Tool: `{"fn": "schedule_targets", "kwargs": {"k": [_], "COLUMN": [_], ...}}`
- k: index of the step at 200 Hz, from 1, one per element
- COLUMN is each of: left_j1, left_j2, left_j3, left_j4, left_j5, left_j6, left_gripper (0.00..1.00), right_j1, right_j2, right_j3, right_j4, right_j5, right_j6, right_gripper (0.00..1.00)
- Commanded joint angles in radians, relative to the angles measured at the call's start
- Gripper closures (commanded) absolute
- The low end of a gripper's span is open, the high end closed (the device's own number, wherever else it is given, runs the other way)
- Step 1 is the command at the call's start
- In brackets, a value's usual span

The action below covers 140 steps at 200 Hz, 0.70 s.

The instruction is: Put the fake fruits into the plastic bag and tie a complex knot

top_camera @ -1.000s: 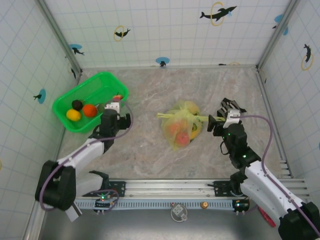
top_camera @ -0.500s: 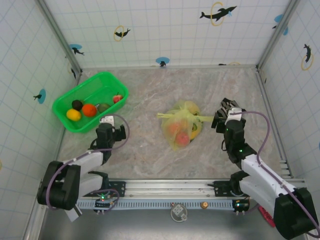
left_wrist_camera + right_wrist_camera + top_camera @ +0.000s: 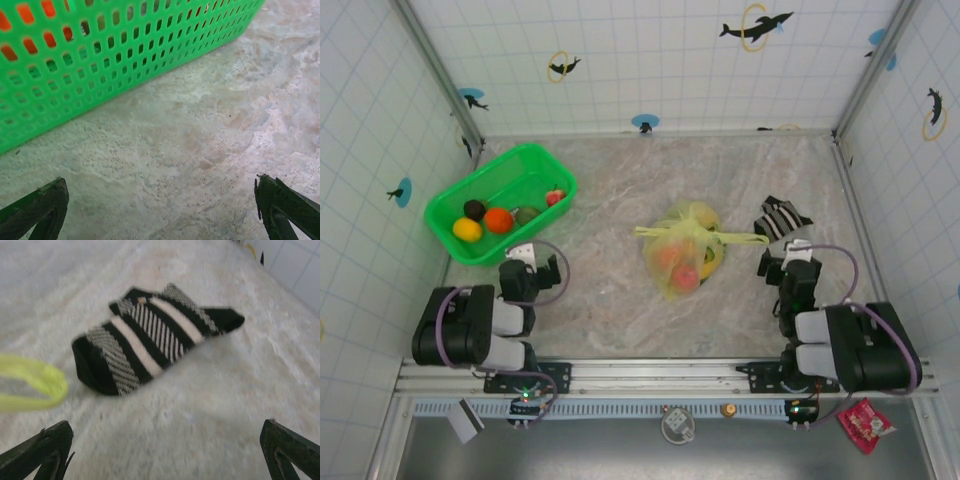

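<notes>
left pincer [image 3: 160,200] wide open, empty, low over bare counter [image 3: 200,140] just short of green basket [image 3: 500,200], tied bag [image 3: 682,240] of fruits [image 3: 685,278] mid-counter, right pincer [image 3: 167,440] wide open, empty, facing striped cloth [image 3: 150,335], both arms folded back to base since a second ago, bag unmoved

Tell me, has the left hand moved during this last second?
Yes. The left hand has drawn back from the green basket toward the near edge of the table.

Bright, even light; the striped cloth [image 3: 150,335] looks blurred.
</notes>
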Motion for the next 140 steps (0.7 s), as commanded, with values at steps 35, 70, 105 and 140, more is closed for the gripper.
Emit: {"fn": "schedule_targets", "kwargs": {"k": [35, 70, 105, 140], "left_j1": [0.029, 0.029, 0.029, 0.029], "left_j2": [0.053, 0.054, 0.056, 0.054], "left_j3": [-0.027, -0.026, -0.026, -0.023], "left_j4": [0.248, 0.25, 0.253, 0.245], "left_j5": [-0.011, -0.014, -0.014, -0.018], "left_j6": [-0.002, -0.003, -0.002, -0.002], "left_gripper": [0.02, 0.03, 0.02, 0.02], "right_j1": [-0.074, -0.055, -0.047, -0.049], "right_j2": [0.178, 0.201, 0.204, 0.2], "right_j3": [-0.06, 0.005, -0.005, -0.003], "right_j4": [0.324, 0.221, 0.251, 0.242], "right_j5": [-0.201, -0.168, -0.151, -0.154], "right_j6": [0.019, 0.005, 0.0, 0.004], "right_gripper": [0.01, 0.0, 0.0, 0.0]}}
